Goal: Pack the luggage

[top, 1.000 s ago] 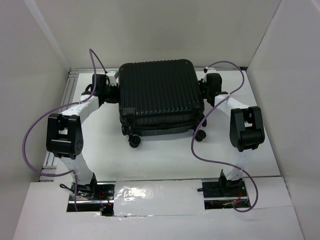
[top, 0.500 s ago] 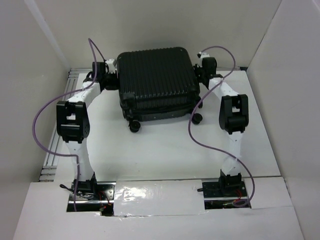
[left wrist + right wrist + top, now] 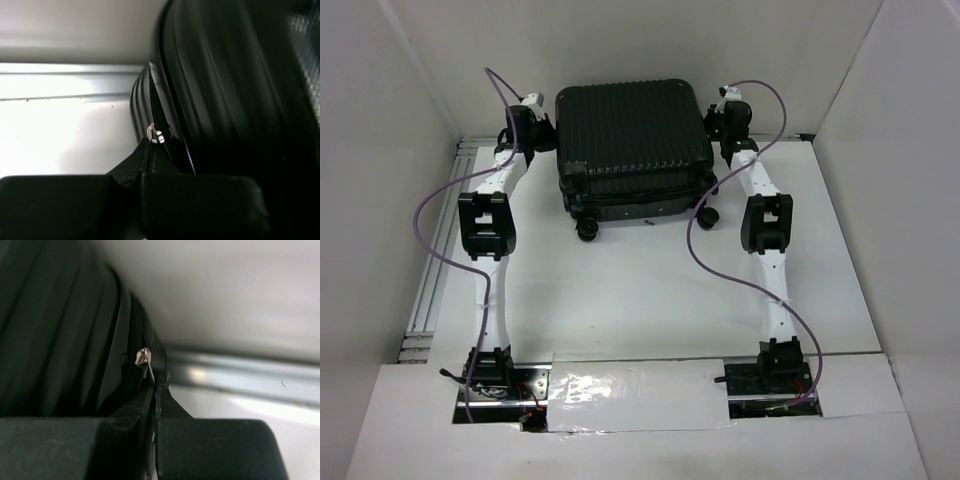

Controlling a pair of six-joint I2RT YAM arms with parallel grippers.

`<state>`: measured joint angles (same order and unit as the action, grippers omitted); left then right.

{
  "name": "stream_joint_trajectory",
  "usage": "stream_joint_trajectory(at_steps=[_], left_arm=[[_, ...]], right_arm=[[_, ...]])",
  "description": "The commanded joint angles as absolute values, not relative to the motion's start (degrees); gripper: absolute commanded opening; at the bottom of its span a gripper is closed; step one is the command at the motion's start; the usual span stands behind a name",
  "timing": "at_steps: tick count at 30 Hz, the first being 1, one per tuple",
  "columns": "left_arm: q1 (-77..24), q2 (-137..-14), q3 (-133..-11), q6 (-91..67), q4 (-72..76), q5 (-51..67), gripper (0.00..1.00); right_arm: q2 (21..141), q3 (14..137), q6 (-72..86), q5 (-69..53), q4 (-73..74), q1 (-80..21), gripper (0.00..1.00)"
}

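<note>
The black ribbed luggage [image 3: 632, 140] lies closed on the white table at the back, its wheels [image 3: 587, 232] toward me. My left gripper [image 3: 544, 128] is at its left side near the back corner. In the left wrist view the gripper [image 3: 152, 146] is shut on a small metal zipper pull [image 3: 155, 135] on the luggage's seam [image 3: 150, 95]. My right gripper [image 3: 713, 122] is at the right side near the back corner. In the right wrist view it [image 3: 156, 386] is shut on the other metal zipper pull [image 3: 145, 358].
White walls stand close behind and on both sides of the table. An aluminium rail [image 3: 430, 270] runs along the table's left edge, and another [image 3: 240, 377] runs along the back wall. Purple cables [image 3: 430, 215] loop off both arms. White table [image 3: 640, 290] lies between the luggage and the arm bases.
Both arms have stretched farther back, and the grippers have moved back together with the luggage. The luggage itself sits farther back than before.
</note>
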<state>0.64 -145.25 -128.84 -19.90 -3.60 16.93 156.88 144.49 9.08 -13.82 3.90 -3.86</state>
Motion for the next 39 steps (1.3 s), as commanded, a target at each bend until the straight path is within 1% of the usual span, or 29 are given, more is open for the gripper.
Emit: stream_joint_trajectory(at_steps=[1,4,6,8,10,13,14,15,16,17,18,19,20,22,23,25,27,28,29,31,32,35,36,37,39], left_arm=[[-0.89,-148.53,-132.8,-28.45,14.66,15.56,0.0],[-0.09,-151.95,-137.01,-31.28,21.42,14.95,0.0],[-0.09,-154.06,-139.56,-33.22,24.77,15.46,0.0],[-0.09,-154.07,-140.1,-33.22,28.64,17.57,0.0],[-1.66,-152.59,-140.1,-28.95,28.65,20.37,0.0],[-3.86,-147.94,-132.74,-24.62,30.67,24.67,0.0],[-4.48,-144.53,-128.97,-22.87,31.2,25.74,0.0],[-4.48,-142.93,-128.94,-22.85,31.98,26.88,0.0],[-4.48,-141.52,-126.06,-22.16,31.99,29.77,0.0],[-4.48,-140.11,-124.9,-22.15,31.99,31.19,0.0],[-4.48,-137.57,-123.85,-21.37,31.99,32.42,0.0],[-5.0,-136.07,-122.62,-20.75,31.12,33.82,0.0],[-5.01,-134.49,-119.65,-19.87,30.07,35.4,0.0],[-6.32,-130.89,-115.68,-16.89,29.28,36.91,0.0],[-6.33,-127.13,-111.49,-15.92,28.4,38.65,0.0],[-8.25,-123.07,-107.16,-12.93,27.16,40.07,0.0],[-9.4,-116.48,-99.61,-11.0,26.02,41.4,0.0],[-10.71,-114.28,-96.97,-9.42,25.49,41.92,0.0],[-11.42,-109.91,-91.64,-8.01,24.44,41.92,0.0],[-13.0,-105.58,-86.86,-7.39,23.39,41.92,0.0],[-14.49,-103.29,-82.05,-6.6,22.68,41.92,0.0],[-17.48,-93.89,-73.94,-6.59,22.68,40.53,0.0],[-18.19,-91.69,-69.04,-6.59,22.68,39.65,0.0],[-19.5,-87.49,-66.91,-6.59,22.68,39.64,0.0],[-20.74,-84.04,-61.21,-6.59,21.53,37.63,0.0]], right_arm=[[164.52,148.27,16.24,-6.95,-11.3,-3.6,0.0],[166.46,148.97,18.97,-5.63,-16.42,-3.6,0.0],[167.16,148.97,19.59,-4.22,-16.96,-4.13,0.0],[167.17,148.97,19.6,-4.22,-15.48,-4.13,0.0],[166.38,147.5,18.98,-4.83,-14.16,-4.66,0.0],[162.61,144.41,18.98,-4.83,-13.36,-4.66,0.01],[160.68,142.84,18.46,-4.83,-11.88,-4.66,0.01],[159.71,142.82,17.59,-4.83,-11.08,-4.66,0.02],[158.83,142.21,17.58,-4.83,-10.12,-4.66,0.05],[157.95,142.21,17.06,-4.83,-7.5,-4.66,0.09],[157.07,142.21,17.05,-4.83,-5.73,-4.66,0.16],[154.97,142.21,17.05,-2.22,-3.8,-3.96,0.24],[153.65,141.6,17.05,-0.72,-0.13,-3.17,0.41],[148.48,138.7,17.05,2.79,2.27,-1.77,0.61],[146.62,137.39,17.05,6.29,3.33,-1.24,0.73],[142.67,133.87,16.35,8.69,5.53,-0.18,0.84],[137.48,131.94,14.87,10.2,7.98,1.22,0.96],[134.59,131.92,13.98,10.8,8.69,1.23,0.99],[133.78,131.92,12.23,10.81,11.05,1.75,0.99],[131.93,132.53,10.03,10.81,12.91,1.76,0.99],[130.53,132.54,9.32,11.59,13.96,1.15,0.99],[128.16,134.29,6.25,15.18,17.22,-0.34,0.99],[127.62,134.3,5.46,15.73,17.84,-0.35,0.99],[127.01,134.99,4.23,15.73,18.89,-1.05,0.99],[124.72,135.0,3.08,11.97,18.9,-1.67,0.99]])
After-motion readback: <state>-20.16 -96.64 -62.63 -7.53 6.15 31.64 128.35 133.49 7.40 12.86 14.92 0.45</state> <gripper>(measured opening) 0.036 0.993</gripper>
